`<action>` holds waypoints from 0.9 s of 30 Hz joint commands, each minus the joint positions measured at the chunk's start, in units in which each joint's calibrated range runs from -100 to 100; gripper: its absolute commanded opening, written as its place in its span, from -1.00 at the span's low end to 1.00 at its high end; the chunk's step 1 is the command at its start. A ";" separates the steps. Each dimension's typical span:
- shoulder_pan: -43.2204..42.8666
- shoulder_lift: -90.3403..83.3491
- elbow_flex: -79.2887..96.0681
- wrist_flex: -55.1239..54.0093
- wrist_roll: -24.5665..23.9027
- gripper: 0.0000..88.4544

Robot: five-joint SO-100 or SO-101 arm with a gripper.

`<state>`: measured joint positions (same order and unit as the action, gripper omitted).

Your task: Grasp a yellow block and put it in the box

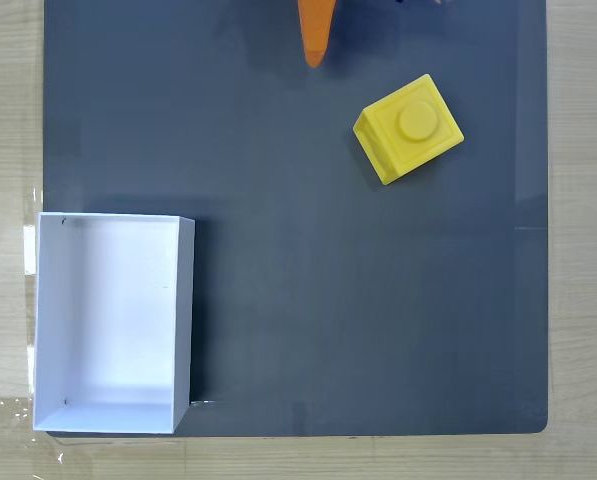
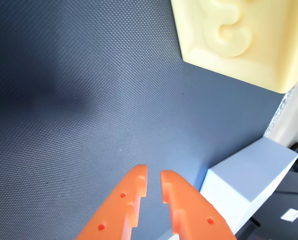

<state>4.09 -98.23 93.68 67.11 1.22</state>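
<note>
Yellow block (image 1: pixel 409 128) is sitting loose on the dark mat (image 1: pixel 328 300), well apart from the box (image 1: pixel 113 405), looking light, rigid and slick, so its flat opposite sides suit the gripper (image 2: pixel 154 184), whose fingers are resting nearly closed and empty.

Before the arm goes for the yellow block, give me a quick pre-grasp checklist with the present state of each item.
1. Yellow block free on the mat, nothing on it: ok.
2. Block resting flat, stud up: ok.
3. Gripper empty: ok.
4. Gripper wide enough for the block: not ok, fingertips nearly closed in the wrist view.
5. Gripper over the block: not ok; in the fixed view its tip is up and left of the block.
6. Box empty and unobstructed: ok.
</note>
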 commanded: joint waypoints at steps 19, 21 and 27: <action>-12.01 80.09 -74.18 13.17 0.41 -0.14; -13.18 85.09 -77.44 15.35 0.41 -0.11; -13.86 95.86 -84.77 21.80 3.45 0.04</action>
<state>-10.03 -5.18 13.46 86.24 3.06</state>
